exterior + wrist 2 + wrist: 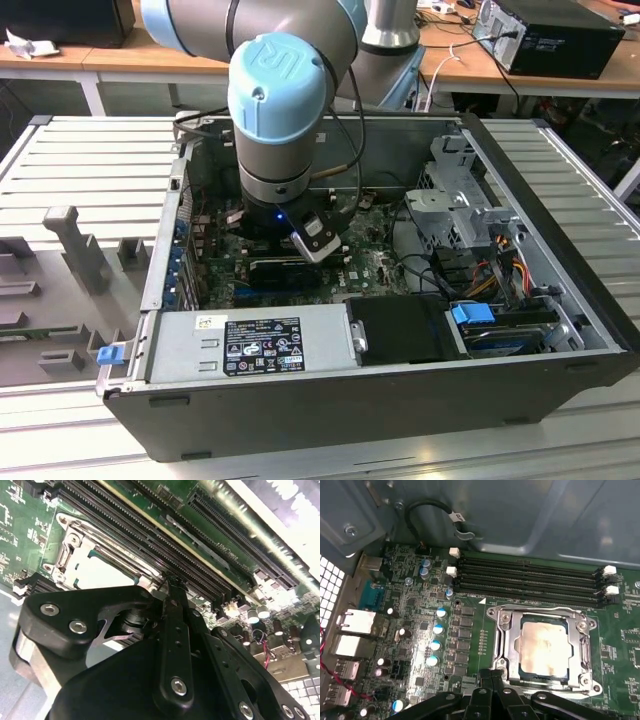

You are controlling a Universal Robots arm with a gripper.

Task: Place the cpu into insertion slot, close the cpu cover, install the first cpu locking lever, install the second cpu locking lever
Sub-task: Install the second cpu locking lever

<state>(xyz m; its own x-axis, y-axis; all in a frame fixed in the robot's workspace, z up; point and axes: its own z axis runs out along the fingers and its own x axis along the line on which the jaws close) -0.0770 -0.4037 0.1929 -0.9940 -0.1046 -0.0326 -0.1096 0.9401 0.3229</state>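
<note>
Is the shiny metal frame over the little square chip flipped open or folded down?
Folded down. In the first wrist view the cpu cover lies flat around the cpu, whose silver top shows through the cut-out. The gripper is at its edge.

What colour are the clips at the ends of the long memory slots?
White; the memory slot clips show best in the first wrist view, against the black slots.

Exterior view: raised, off the arm, looks down into the open computer case [330, 400]; arm's wrist in mid-frame.
First wrist view: close above the motherboard [420, 630], gripper [492, 680] linkage at frame edge, cpu cover [542, 647] just beyond it.
Second wrist view: very close, behind the gripper [170, 582], grazing the board.
Shared: both wrist views take in the cpu cover [75, 555] and memory slots [530, 580].
</note>
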